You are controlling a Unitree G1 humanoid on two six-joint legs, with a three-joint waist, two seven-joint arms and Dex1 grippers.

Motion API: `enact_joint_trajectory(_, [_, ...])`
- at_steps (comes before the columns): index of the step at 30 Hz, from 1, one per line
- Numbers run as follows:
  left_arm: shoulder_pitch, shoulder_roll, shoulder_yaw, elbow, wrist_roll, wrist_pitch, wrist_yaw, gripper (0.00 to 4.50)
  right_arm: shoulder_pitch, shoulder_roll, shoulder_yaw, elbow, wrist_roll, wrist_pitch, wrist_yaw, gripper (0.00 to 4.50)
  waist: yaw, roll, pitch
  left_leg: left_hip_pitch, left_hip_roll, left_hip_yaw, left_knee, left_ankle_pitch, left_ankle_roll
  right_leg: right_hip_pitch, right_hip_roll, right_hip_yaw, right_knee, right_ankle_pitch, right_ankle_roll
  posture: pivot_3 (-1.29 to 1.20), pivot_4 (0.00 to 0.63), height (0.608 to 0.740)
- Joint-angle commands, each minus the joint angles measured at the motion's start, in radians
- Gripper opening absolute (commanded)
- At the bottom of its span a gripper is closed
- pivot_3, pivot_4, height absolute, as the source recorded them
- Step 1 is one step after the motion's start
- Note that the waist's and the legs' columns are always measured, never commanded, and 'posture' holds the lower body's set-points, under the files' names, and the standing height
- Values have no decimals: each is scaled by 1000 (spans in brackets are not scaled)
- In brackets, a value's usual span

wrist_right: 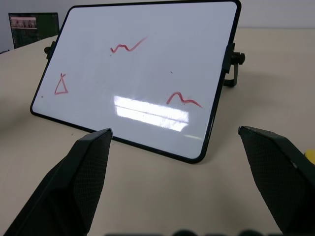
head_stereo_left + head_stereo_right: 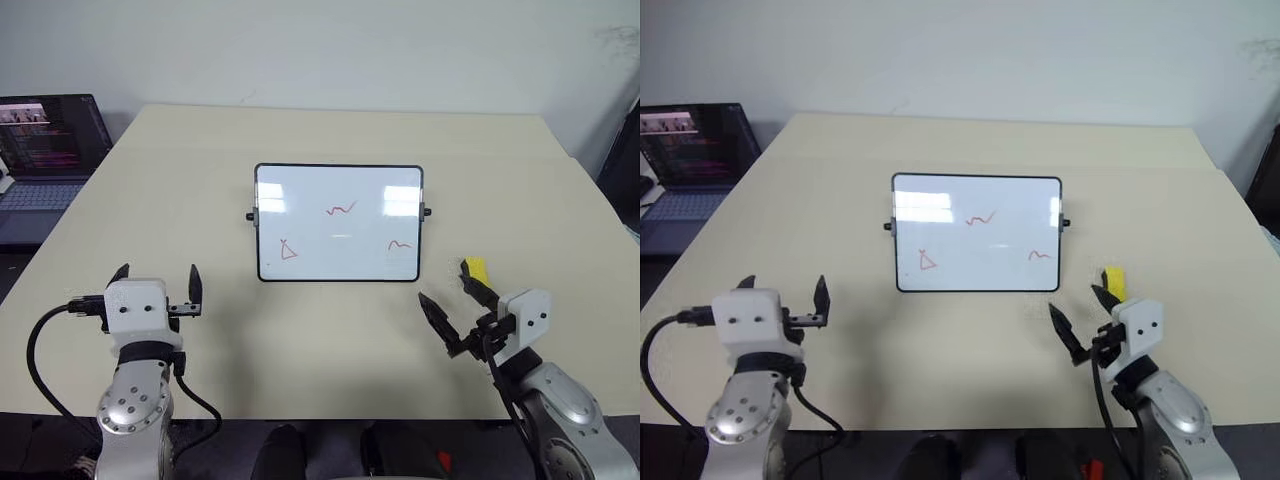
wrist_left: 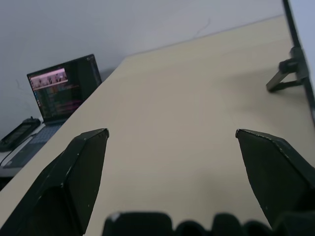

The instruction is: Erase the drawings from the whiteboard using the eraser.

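Note:
The whiteboard (image 2: 322,232) stands tilted on its stand at the middle of the table. It carries the drawings in red: a wavy squiggle (image 2: 340,210) near the top, a little triangle (image 2: 289,250) at lower left, and a second squiggle (image 2: 399,244) at lower right. The small yellow eraser (image 2: 474,268) lies on the table by the board's near right corner. My right gripper (image 2: 445,290) is open and empty, one fingertip just short of the eraser. In the right wrist view the open right gripper (image 1: 174,131) faces the whiteboard (image 1: 147,73). My left gripper (image 2: 158,278) hovers open at the near left, holding nothing.
A dark open laptop (image 2: 45,140) sits on a lower surface off the table's far left corner. The beige table (image 2: 330,340) has bare room between my grippers and the board. The board's side knob and stand leg (image 3: 288,73) appear in the left wrist view.

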Motion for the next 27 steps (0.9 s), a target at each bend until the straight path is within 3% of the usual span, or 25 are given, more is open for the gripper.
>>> enact_joint_trajectory(1, [-20,-4,-22,29,-1,-21,-3,4500,-49,-2,-13,23,-3,-17,-6,4473,0,0,0,0,0,0,0,0,0,0,0,0,0,0,0,0,150,740])
enact_joint_trajectory(12, [-132,51,-14,180,-52,-146,-48,4500,-161,9,-53,65,4,-25,-27,4473,0,0,0,-1,0,0,0,0,0,-1,0,-1,0,0,0,0,150,740])
enact_joint_trajectory(18, [-263,181,24,184,-207,-150,-213,4500,-237,25,-114,77,58,34,-87,4473,0,1,0,-1,0,0,0,0,0,-1,0,-2,1,1,-1,0,150,740])
enact_joint_trajectory(27, [-506,353,-117,236,-474,5,-593,4500,-299,-7,-157,36,53,301,-258,4473,-2,2,1,-1,-1,1,0,0,0,-1,-1,-1,1,2,-2,0,150,740])
